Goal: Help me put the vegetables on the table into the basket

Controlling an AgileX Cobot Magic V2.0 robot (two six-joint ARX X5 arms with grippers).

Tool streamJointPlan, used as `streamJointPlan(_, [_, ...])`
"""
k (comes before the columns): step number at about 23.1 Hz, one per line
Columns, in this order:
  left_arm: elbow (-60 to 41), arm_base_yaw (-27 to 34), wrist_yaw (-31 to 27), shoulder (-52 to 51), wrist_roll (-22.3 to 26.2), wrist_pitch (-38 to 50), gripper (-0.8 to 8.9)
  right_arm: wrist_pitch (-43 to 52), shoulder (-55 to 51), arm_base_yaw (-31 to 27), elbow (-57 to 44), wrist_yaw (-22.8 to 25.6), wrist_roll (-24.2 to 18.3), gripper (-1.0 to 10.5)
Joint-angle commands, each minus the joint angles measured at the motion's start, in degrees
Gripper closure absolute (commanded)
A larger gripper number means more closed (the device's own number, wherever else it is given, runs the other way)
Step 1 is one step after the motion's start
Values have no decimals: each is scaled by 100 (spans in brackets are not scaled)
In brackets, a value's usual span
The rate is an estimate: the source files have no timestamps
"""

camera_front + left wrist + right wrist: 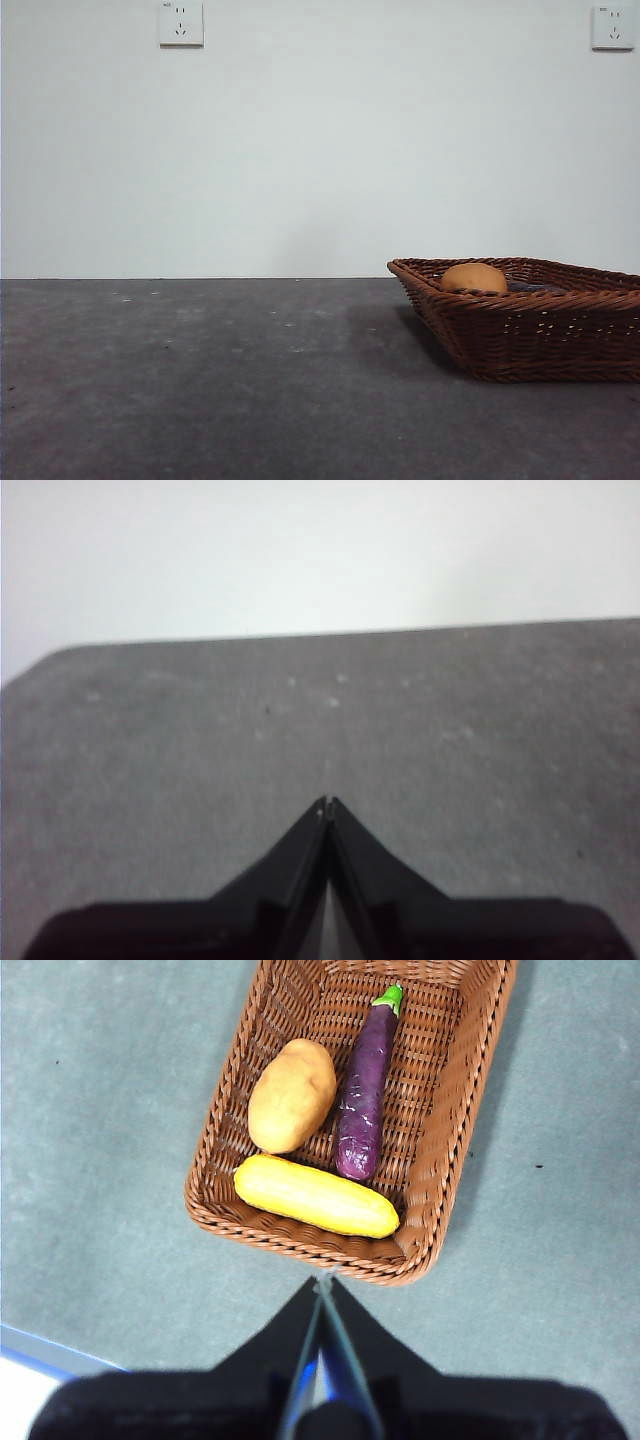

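The corn cob (315,1196), potato (292,1095) and eggplant (365,1090) all lie inside the wicker basket (455,1100), near the table's (200,380) right edge. The right gripper (324,1282) hangs above the basket's rim, jaws pressed together, empty; the left gripper (327,803) is likewise closed over bare table.

A dark brown woven wicker basket (455,1110) is seen beneath the black-jawed right gripper (324,1282), with a yellow corn cob (315,1196), an orange-brown oval potato (292,1095) and a dark purple, green-stemmed eggplant (364,1090) inside. The speckled dark grey stone-like table (200,380) is shown.

Basket (520,335) — right end off frame
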Motion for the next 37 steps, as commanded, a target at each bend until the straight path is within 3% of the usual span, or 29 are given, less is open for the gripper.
streamJointPlan(1, [-131,13,-15,-15,-79,-339,817,35,9,4,7,24,33,945])
streamJointPlan(20, [-129,13,48,-7,-101,-372,817,35,-24,-22,7,96,31,946])
streamJointPlan(23, [-129,13,48,-2,-101,-372,817,262,-404,-79,4,544,-105,946])
streamJointPlan(28, [-129,13,48,17,-101,-372,817,1563,-1832,-96,-109,546,105,946])
streamJointPlan(32, [-129,13,46,17,-101,-372,817,2243,-3075,-308,-1147,890,61,946])
streamJointPlan(34, [-129,13,48,17,-101,-369,817,2487,-3641,-361,-2002,1174,258,946])
streamJointPlan(37, [-129,13,48,20,-98,-372,817,3257,-4369,-391,-3263,1178,590,945])
